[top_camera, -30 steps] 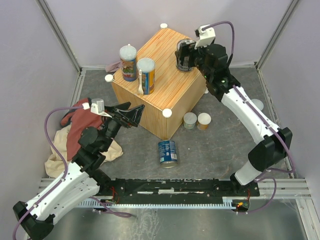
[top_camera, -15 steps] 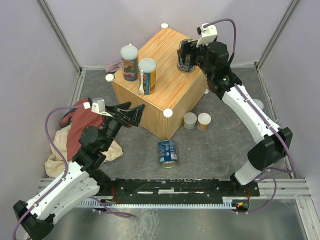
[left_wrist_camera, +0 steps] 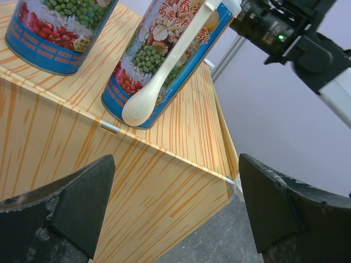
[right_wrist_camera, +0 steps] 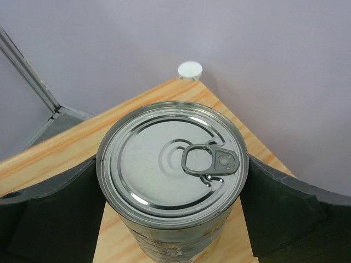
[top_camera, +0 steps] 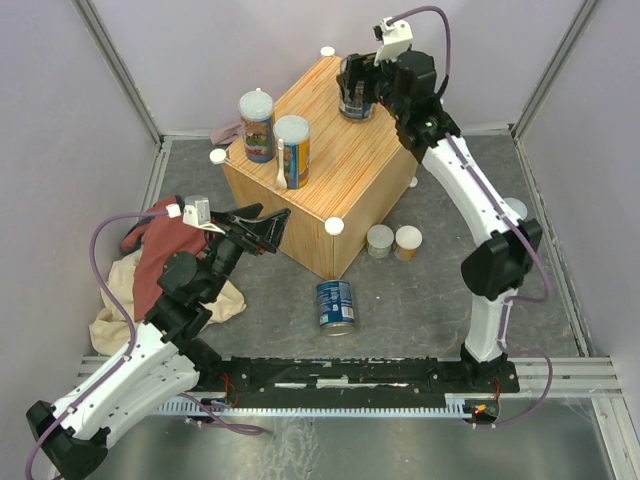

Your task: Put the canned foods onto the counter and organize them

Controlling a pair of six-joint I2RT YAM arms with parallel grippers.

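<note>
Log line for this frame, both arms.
right fingers: clamped on ring-pull can, box far corner | left fingers: open, empty, facing box | on box: two tall cans | floor: blue can on side, two short cans

This is a robotics lab test cell, not a home or a shop. Plain pale-lilac panels [top_camera: 200, 60] close off the space beyond and to either side of the grippers, joined by bare metal struts [top_camera: 118, 70]. Below the grippers the table [top_camera: 430, 300] is covered in grey matting. At its near edge, back at the arms' bases, a black mounting rail [top_camera: 350, 372] carries exposed wiring. Purple cables [top_camera: 96, 262] loop loosely to small white cameras [top_camera: 396, 32] mounted just behind the left gripper [top_camera: 268, 222] and the right gripper [top_camera: 356, 95]. The goods look like staged props: a wood-grain box [top_camera: 340, 180] sits under the right gripper, whose fingers clasp a ring-pull can [right_wrist_camera: 173, 164].
</note>
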